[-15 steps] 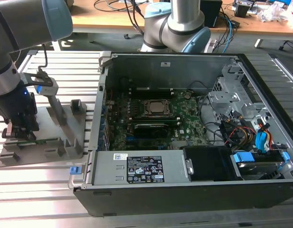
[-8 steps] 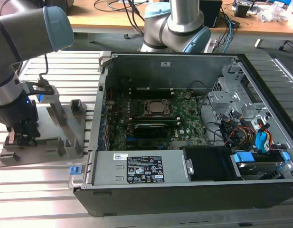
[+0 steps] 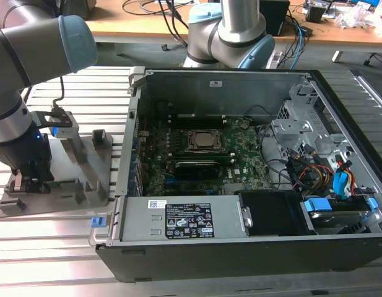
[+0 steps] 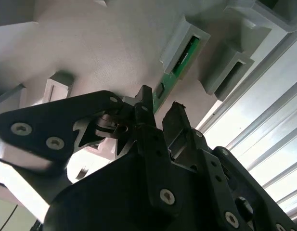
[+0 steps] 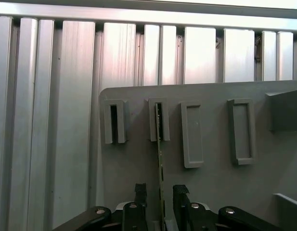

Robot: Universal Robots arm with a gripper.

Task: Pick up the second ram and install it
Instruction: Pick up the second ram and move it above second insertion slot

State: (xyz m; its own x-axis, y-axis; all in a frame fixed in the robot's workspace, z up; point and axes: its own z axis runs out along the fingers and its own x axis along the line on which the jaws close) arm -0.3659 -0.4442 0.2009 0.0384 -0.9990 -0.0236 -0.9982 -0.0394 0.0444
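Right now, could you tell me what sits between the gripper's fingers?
The second ram, on edge in a slot of the grey holder tray; both wrist views show it.

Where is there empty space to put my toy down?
Bare slotted table lies nearer the camera than the grey tray, and beyond it toward the wooden desk. Inside the computer case it's crowded with a motherboard and cables.

Two ram sticks (image 5: pixel 161 159) on show; one grey holder tray (image 5: pixel 211 192); four raised blocks on it in the first wrist view, that's two narrow slots (image 5: pixel 114 122) and two wide frames (image 5: pixel 193 134); one gripper (image 5: pixel 160 192), two fingers (image 5: pixel 140 191); one open computer case (image 3: pixel 215 83); one motherboard (image 3: pixel 246 154); one processor socket (image 3: pixel 205 140).
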